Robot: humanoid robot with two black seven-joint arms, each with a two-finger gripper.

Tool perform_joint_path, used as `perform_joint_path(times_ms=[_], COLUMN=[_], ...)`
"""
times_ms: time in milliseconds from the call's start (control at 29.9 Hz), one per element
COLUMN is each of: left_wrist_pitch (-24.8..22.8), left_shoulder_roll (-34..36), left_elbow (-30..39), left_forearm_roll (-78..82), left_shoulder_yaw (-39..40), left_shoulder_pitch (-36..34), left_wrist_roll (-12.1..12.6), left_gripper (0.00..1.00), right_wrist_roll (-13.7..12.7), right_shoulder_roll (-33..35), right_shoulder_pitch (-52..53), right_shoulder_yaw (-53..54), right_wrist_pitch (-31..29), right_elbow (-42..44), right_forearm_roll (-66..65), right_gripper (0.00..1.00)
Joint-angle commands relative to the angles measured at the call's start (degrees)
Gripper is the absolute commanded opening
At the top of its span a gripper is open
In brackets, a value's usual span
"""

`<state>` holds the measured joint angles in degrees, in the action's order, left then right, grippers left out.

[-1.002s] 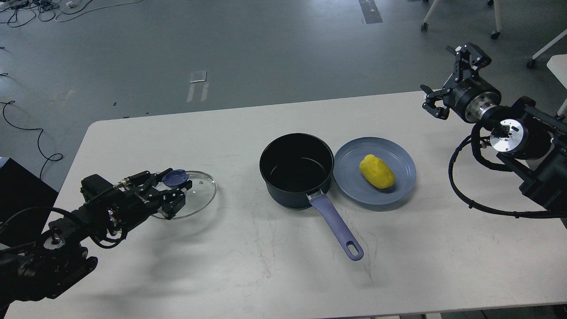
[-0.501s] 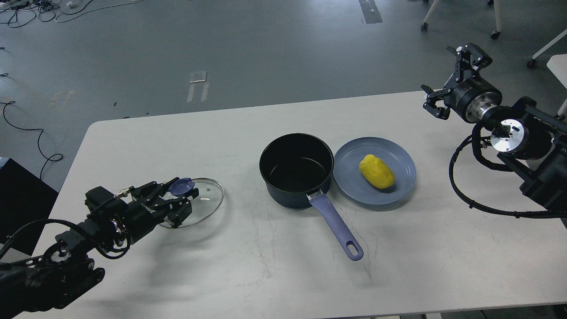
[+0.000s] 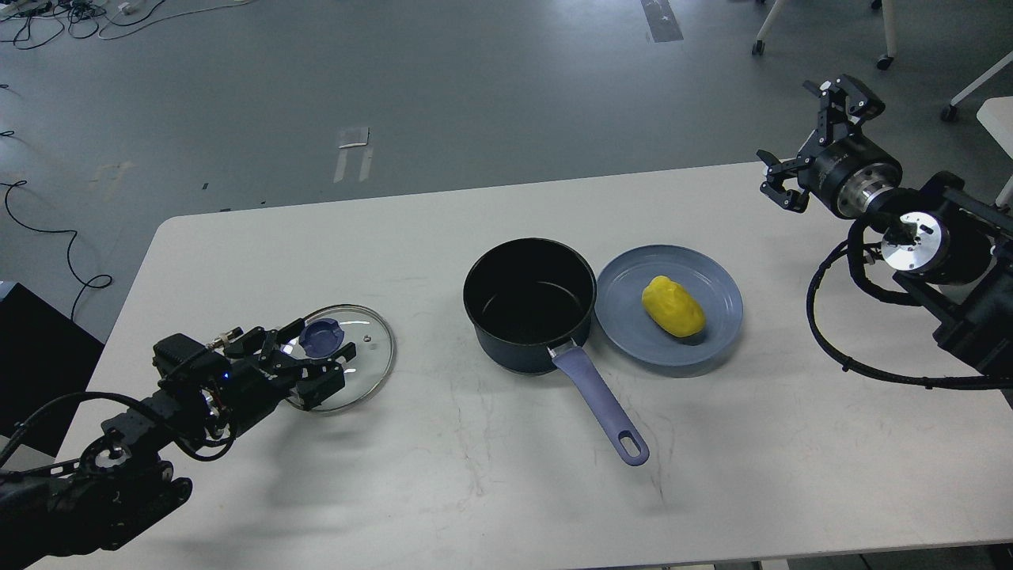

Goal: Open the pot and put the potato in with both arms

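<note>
The left gripper point(image 3: 310, 362) sits low over the near-left part of the white rectangular table point(image 3: 443, 491), its black fingers spread around the blue knob of the round glass lid point(image 3: 358, 358). One finger lies along the far side of the knob and the other on the near side; whether they press on the knob or just bracket it, I cannot tell. The lid lies flat on the table, directly under and just past the fingertips.

Well off to the right of that gripper stands the dark, lidless saucepan with a lavender handle point(image 3: 530, 305), the handle pointing toward the near edge. Just beyond the pot, touching or nearly touching its right side, is the round grey-blue plate point(image 3: 625, 317), and the yellow potato point(image 3: 673, 305) rests on it, near the centre.

The right gripper point(image 3: 809, 127) is held up in the air past the far-right edge of the table, its two fingers wide apart with nothing between them. The potato and plate lie well below and to the left of it.
</note>
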<state>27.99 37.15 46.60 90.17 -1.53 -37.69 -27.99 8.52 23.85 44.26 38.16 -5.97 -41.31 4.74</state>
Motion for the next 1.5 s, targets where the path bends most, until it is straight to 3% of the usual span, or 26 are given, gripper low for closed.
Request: perform_joint_path(times_ms=[0,301,568,701,768,835,902,969,1002,1035,1069,1102,1203,1236,1470], left_wrist_pitch=[0.0,0.0,0.0,0.0,-6.6,-18.6,-26.6,-30.9,-33.9,-36.3,-37.3,-38.8,-40.4,-41.1,-45.7], left_shoulder_roll=[0.1,0.9,6.7,9.0,8.6,7.7,6.1,5.1,4.0,3.0,2.5,1.5,-0.6,-1.5,-3.1], left_elbow=[0.1,0.4,9.2,14.3,14.5,13.5,11.9,11.0,10.3,9.7,9.6,9.4,9.3,9.3,9.4], left_forearm_roll=[-0.1,-8.3,-20.7,-33.5,-41.7,-51.5,-58.4,-63.0,-67.7,-72.2,-74.3,-78.2,-82.9,-84.2,-86.7], left_shoulder_yaw=[0.5,0.6,0.9,4.9,8.2,12.1,15.4,17.9,20.4,22.9,24.0,26.3,29.7,30.6,33.6], left_shoulder_pitch=[0.0,-2.2,-12.1,-16.9,-17.4,-17.8,-17.9,-17.9,-17.8,-17.7,-17.7,-17.6,-17.1,-16.9,-15.0], left_wrist_roll=[0.0,0.0,0.0,0.0,0.0,0.0,0.0,0.0,2.6,8.1,11.0,16.6,24.1,25.3,25.9], left_gripper=[0.98,0.98,0.98,0.98,0.98,0.98,0.98,0.98,0.98,0.98,0.98,0.98,0.98,0.98,0.98], right_wrist_roll=[0.0,0.1,0.1,0.0,-0.1,-0.1,-0.1,-0.1,0.0,-0.1,0.0,0.0,0.0,0.1,1.4], right_shoulder_roll=[0.3,0.5,0.5,0.6,0.7,0.7,0.9,1.3,1.5,1.6,1.6,1.6,1.6,1.6,1.6], right_shoulder_pitch=[-0.3,-0.2,0.6,1.3,2.6,4.2,5.3,5.9,6.4,6.7,6.9,7.3,8.4,9.0,11.8], right_shoulder_yaw=[0.1,0.1,0.0,-0.2,-0.2,-0.9,-2.4,-3.4,-4.4,-5.2,-5.5,-6.2,-7.8,-8.7,-10.2], right_wrist_pitch=[0.0,-0.2,-0.1,-0.4,-0.4,-0.6,-0.8,-0.8,-0.9,-0.9,-1.0,-1.1,-1.2,-1.2,-1.2], right_elbow=[-0.1,-0.3,-0.6,-0.8,-0.9,-0.9,-1.0,-1.1,-1.2,-1.4,-1.5,-1.7,-1.8,-2.0,-3.7], right_forearm_roll=[0.0,0.0,0.0,-0.3,-0.3,-0.6,-0.8,-0.9,-0.9,-0.9,-0.9,-1.0,-3.4,-6.4,-25.9], right_gripper=[1.0,1.0,1.0,1.0,1.0,1.0,1.0,1.0,1.0,1.0,1.0,1.0,1.0,1.0,1.0])
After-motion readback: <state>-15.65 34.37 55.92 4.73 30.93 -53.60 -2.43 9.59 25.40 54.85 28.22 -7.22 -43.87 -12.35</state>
